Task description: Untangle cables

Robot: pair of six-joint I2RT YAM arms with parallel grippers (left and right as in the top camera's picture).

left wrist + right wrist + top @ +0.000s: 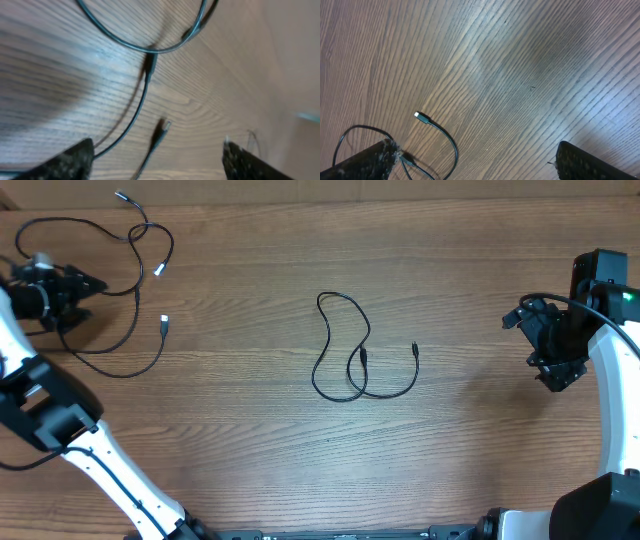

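Observation:
One thin black cable (pixel 340 348) lies alone at the table's middle in a loose loop that crosses itself, its plug ends apart. Two more black cables lie loosely overlapped at the far left: one (pixel 75 222) loops along the back, the other (pixel 135 363) curves forward with a silver plug (pixel 164 323). My left gripper (pixel 88 298) is open just above these two. In the left wrist view, cable strands (pixel 144 97) and a plug tip (pixel 162 126) lie between its spread fingers (pixel 157 160). My right gripper (pixel 556 377) is open and empty at the far right; the right wrist view (pixel 475 160) shows the middle cable (pixel 442 134) off to its left.
The wooden table (pixel 480 290) carries nothing else. The white arm links stand at the front left (pixel 90 450) and the right edge (pixel 615 400). A thicker black robot wire (pixel 560 302) arcs over the right wrist.

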